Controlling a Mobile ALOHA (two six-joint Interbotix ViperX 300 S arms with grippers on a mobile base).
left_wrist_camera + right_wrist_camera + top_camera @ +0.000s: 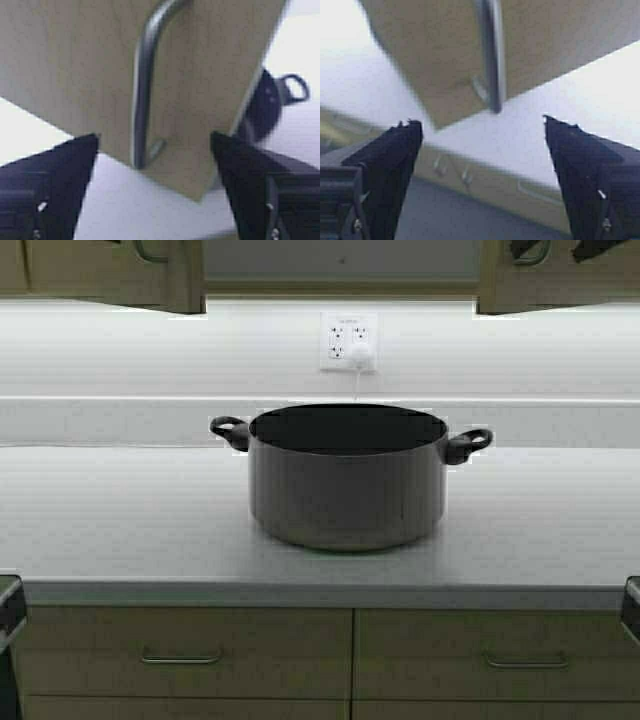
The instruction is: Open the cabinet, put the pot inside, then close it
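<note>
The pot (347, 480), large, round and dark grey with two black loop handles, stands lidless in the middle of the counter (120, 530). Above it is the upper cabinet, whose left door (110, 275) and right door (555, 280) both stand swung out. My left gripper (154, 136) is open, just short of the left door's metal handle (142, 100) and holding nothing. The pot (265, 100) shows past that door's edge. My right gripper (480, 121) is also open and empty, just below the right door's handle (492, 60).
A wall outlet with a white plug (350, 343) sits behind the pot. Lower drawers with bar handles (180, 656) run under the counter edge. Parts of my arms show at the bottom corners (8, 615).
</note>
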